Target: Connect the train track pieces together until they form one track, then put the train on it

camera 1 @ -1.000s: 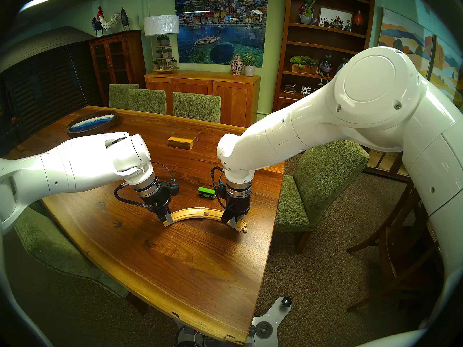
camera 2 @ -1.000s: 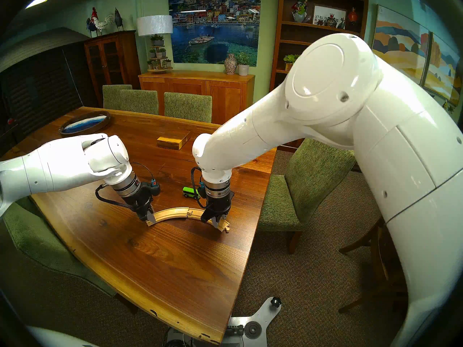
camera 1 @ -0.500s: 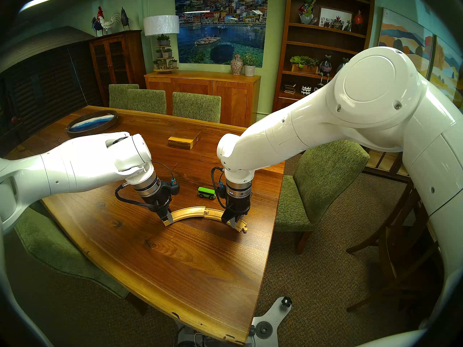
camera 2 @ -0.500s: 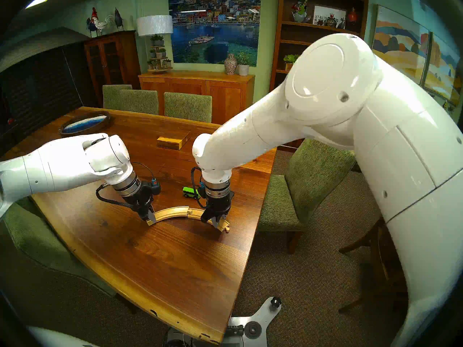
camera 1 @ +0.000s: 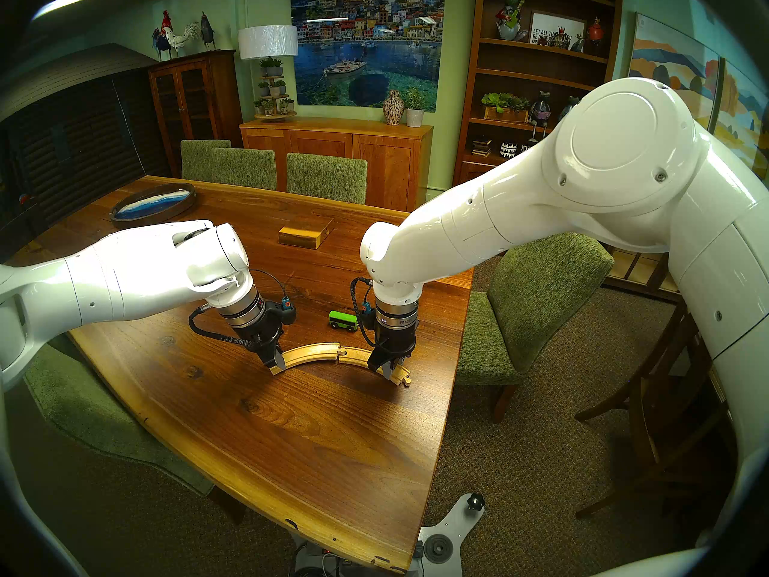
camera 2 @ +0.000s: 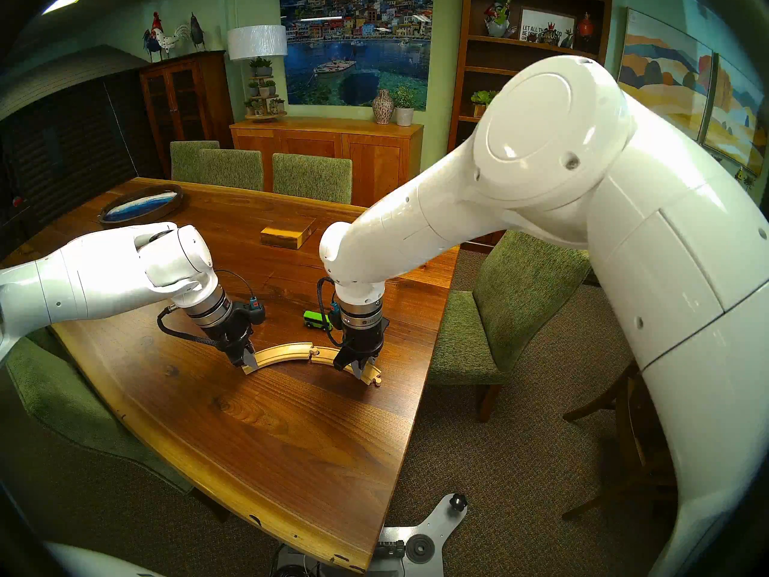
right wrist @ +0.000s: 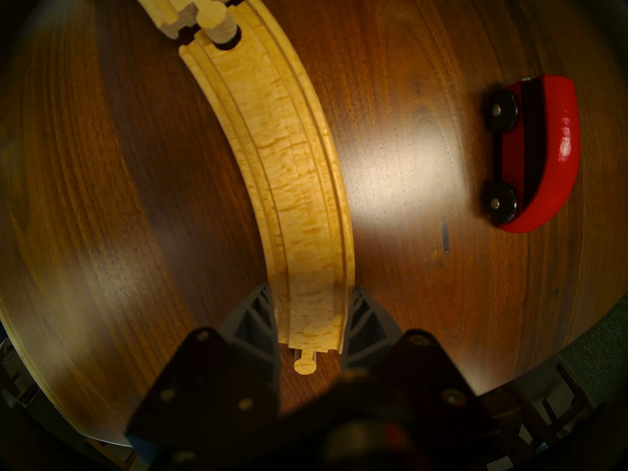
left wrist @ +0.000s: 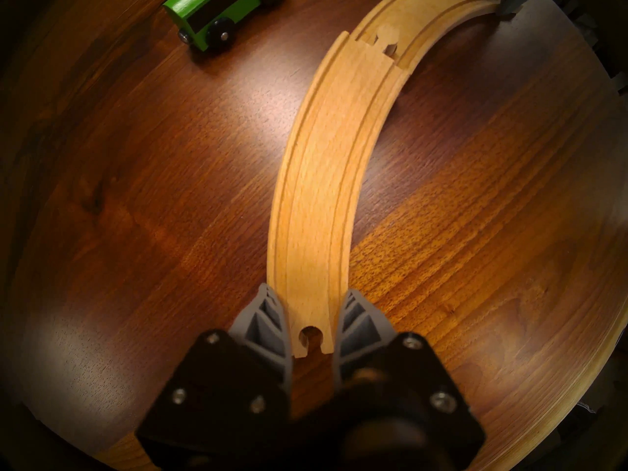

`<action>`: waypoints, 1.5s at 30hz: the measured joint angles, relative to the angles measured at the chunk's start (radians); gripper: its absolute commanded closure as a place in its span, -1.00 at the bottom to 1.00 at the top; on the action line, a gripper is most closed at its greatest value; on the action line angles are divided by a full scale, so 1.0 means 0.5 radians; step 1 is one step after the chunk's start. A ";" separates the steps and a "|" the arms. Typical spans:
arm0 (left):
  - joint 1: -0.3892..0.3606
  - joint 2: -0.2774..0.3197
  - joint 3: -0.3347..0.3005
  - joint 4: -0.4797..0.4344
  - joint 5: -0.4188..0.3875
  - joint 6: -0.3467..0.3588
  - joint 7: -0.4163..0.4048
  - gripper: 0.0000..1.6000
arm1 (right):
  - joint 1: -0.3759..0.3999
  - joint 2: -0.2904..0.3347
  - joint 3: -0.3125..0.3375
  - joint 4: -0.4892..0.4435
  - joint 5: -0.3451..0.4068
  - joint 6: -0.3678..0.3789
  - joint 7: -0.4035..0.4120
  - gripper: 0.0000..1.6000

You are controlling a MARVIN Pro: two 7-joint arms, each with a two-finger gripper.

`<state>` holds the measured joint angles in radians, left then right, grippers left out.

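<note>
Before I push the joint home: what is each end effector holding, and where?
Left end effector grips the left track piece at its socket end; right end effector grips the right track piece at its peg end.

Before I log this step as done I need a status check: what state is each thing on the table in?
left track piece: joint end raised above the other piece, socket end in the left gripper, peg in the other piece's socket, not flush.
right track piece: flat, peg end held by the right gripper.
green carriage: upright on the table, off the track.
red engine: on the table, off the track.
wooden block: flat, untouched.
</note>
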<state>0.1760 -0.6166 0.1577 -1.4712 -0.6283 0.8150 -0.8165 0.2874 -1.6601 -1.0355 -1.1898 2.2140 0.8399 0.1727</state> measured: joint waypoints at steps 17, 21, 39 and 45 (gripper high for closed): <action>0.000 -0.019 -0.003 0.021 0.055 -0.026 -0.034 1.00 | -0.001 0.001 0.001 0.000 -0.001 0.000 -0.001 1.00; 0.000 -0.028 -0.004 0.020 0.068 -0.020 -0.025 1.00 | -0.001 0.001 0.001 0.000 -0.001 0.001 -0.001 1.00; 0.002 -0.041 -0.008 -0.022 0.095 0.033 0.012 1.00 | -0.001 0.003 0.002 0.000 -0.002 0.001 -0.003 1.00; 0.002 -0.042 -0.008 -0.025 0.085 0.030 -0.019 1.00 | -0.001 0.004 0.002 0.000 -0.002 0.001 -0.004 1.00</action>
<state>0.1771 -0.6375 0.1535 -1.4838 -0.5857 0.8301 -0.8259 0.2868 -1.6581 -1.0345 -1.1899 2.2130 0.8404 0.1709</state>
